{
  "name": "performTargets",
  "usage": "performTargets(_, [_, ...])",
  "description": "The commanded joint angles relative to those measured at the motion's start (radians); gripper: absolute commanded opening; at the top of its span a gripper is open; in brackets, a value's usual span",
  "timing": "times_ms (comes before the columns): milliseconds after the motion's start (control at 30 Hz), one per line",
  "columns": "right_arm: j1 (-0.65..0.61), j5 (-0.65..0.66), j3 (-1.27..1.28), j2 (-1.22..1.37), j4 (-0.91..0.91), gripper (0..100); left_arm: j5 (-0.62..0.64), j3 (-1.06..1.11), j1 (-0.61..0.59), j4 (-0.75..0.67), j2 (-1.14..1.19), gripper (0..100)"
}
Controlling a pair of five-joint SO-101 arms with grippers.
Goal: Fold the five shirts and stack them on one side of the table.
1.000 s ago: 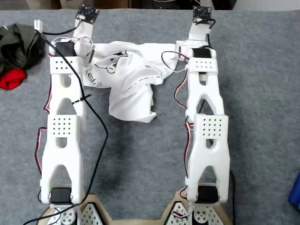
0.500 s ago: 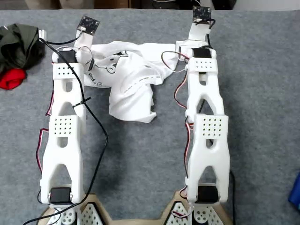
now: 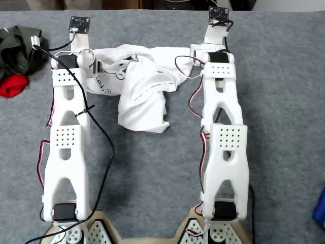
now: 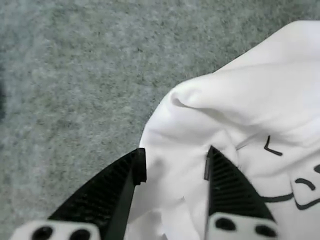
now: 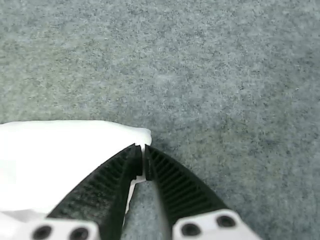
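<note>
I'm looking down at a crumpled white shirt that is lying on the grey counter between the two arms, toward the far edge, with one loose flap trailing back toward the arm bases. The left gripper is sitting at the shirt's left end. Its jaws are standing moderately open, straddling a raised fold of the white fabric and, as far as I'm able to tell, not pinching it. The right gripper is sitting low at the shirt's right end. Its jaws are pressing almost together on the very edge of the cloth, with a thin sliver of white showing between them. A dark green garment is lying bunched at the far left corner of the counter. A red garment is touching it on the near side, and both are lying apart from the white shirt.
</note>
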Motion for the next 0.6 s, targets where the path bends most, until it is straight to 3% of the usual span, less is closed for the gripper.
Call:
performTargets(0, [-0.013, 0.008, -0.051, -0.007, 0.006, 0.5, 0.009, -0.025, -0.009, -0.057, -0.056, 7])
performTargets(67, [-0.013, 0.008, -0.051, -0.007, 0.008, 0.5, 0.002, 0.018, -0.018, -0.124, -0.035, 2])
performTargets(200, [-0.013, 0.008, -0.051, -0.007, 0.008, 0.5, -0.057, 0.041, -0.044, -0.138, -0.027, 2])
performTargets(400, [-0.013, 0.002, -0.081, -0.027, 0.011, 0.5, -0.054, -0.049, -0.058, -0.031, -0.087, 2])
performTargets(567, [-0.022, 0.0, -0.202, -0.073, 0.138, 0.5, -0.052, -0.048, -0.055, 0.051, -0.219, 2])
